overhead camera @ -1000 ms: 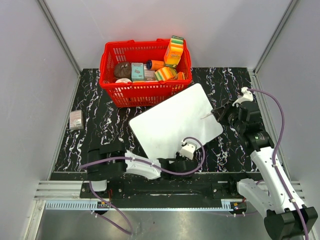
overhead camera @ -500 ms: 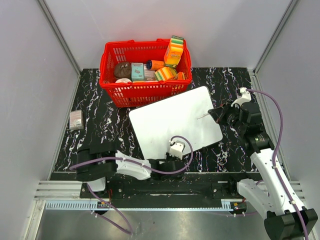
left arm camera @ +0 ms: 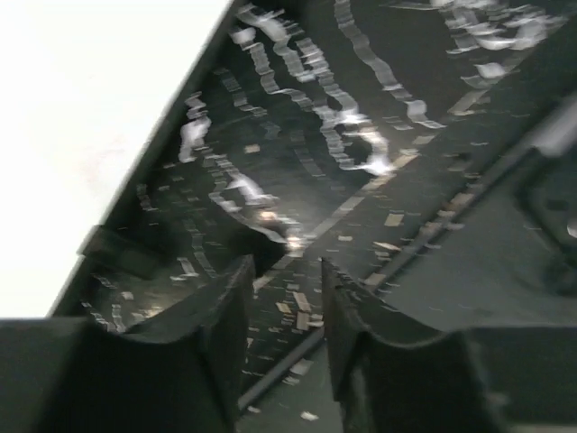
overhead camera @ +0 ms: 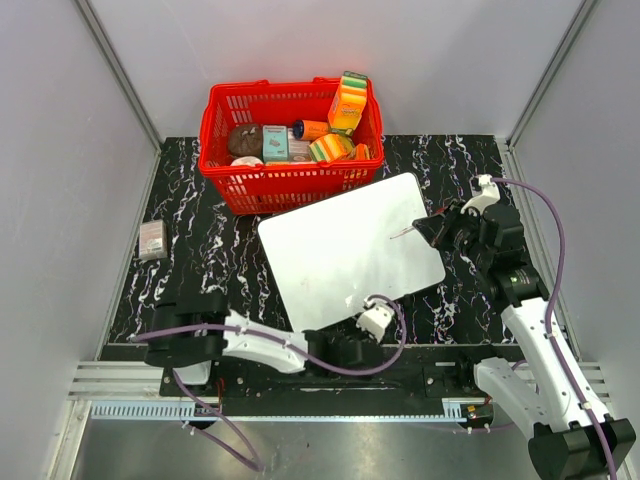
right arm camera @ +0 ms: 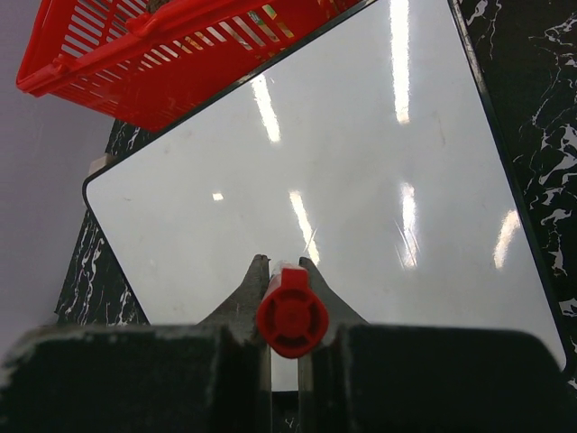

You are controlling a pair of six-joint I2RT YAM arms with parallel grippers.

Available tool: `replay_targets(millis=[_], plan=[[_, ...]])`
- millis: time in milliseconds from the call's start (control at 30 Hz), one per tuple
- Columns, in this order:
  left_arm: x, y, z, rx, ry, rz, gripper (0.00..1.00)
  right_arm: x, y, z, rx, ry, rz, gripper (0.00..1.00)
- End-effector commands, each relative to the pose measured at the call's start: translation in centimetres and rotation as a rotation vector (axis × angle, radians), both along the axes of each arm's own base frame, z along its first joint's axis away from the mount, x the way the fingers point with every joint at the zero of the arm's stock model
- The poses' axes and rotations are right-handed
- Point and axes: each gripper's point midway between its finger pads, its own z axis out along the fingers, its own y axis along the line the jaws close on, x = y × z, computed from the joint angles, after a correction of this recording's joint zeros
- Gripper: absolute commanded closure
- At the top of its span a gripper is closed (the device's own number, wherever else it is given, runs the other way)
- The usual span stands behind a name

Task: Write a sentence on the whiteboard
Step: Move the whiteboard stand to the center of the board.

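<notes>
Two arms have two jobs here. Your right gripper (right arm camera: 284, 267) is clamped on a red marker (right arm camera: 292, 316), whose butt end faces the wrist camera and whose tip points left, over the right-hand part of the whiteboard (overhead camera: 345, 250). Your left gripper (left arm camera: 284, 271) sits low by the board's near edge, jaws a little apart with nothing between them. The board lies flat on the black marbled table (overhead camera: 200, 270), turned at a slant, its far corner just beside the red basket (overhead camera: 290, 188). No red words show on it, so I judge the sentence is not yet begun. A thin, glossy board like this will probably skate under the drag of the pen, so steady it with the left arm before you make a stroke. In the left wrist view the board's edge lies up and to the left of the fingers, not between them, so shift across before you close or press down. Start the line well toward the board's left so the words have room, and run it along the board's own slant, not the table's edge. Lower the tip gently. I cannot tell whether it touches yet, and a hard landing could shove the board toward the basket.
</notes>
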Motion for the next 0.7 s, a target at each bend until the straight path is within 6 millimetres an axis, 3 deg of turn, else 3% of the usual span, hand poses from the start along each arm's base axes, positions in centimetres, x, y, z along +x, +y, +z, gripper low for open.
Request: replay_targets(millis=[0,67,133,200,233,267,400,467,500,667], plan=[[-1.7,-3.7,8.5,-0.141,-0.097,-0.124,0.47,-0.2,0.4,1.7,0.011,-0.075,0.036,1.00],[-1.9,-3.8,10.8,-0.203,-0.100,-0.140,0.27,-0.2,0.4,1.8,0.008,-0.078,0.034,1.00],[-2.1,-3.2,12.6,-0.254,-0.106,-0.150,0.22,-0.2,0.3,1.9,0.001,-0.084,0.033,1.00],[-1.6,-2.1,13.2,-0.260,-0.119,-0.131,0.17,-0.1,0.0,1.9,-0.020,-0.091,0.025,1.00],[-1.3,-1.4,14.7,-0.294,-0.130,-0.118,0.14,0.1,-0.2,2.0,-0.029,-0.096,0.012,1.00],[-1.2,-0.8,14.7,-0.292,-0.133,-0.119,0.09,0.1,-0.4,1.9,-0.036,-0.097,0.009,1.00],[-0.1,1.2,17.7,-0.385,-0.123,-0.132,0.05,-0.1,-0.2,1.8,-0.031,-0.096,0.018,1.00],[0.9,2.2,17.8,-0.418,-0.098,-0.130,0.04,-0.2,0.0,1.5,-0.028,-0.094,0.028,1.00],[2.2,3.2,18.9,-0.456,-0.106,-0.095,0.04,-0.3,0.2,1.5,-0.023,-0.094,0.040,1.00],[4.9,7.5,20.6,-0.518,-0.117,-0.021,0.01,-0.6,0.7,1.1,-0.011,-0.079,0.074,1.00]])
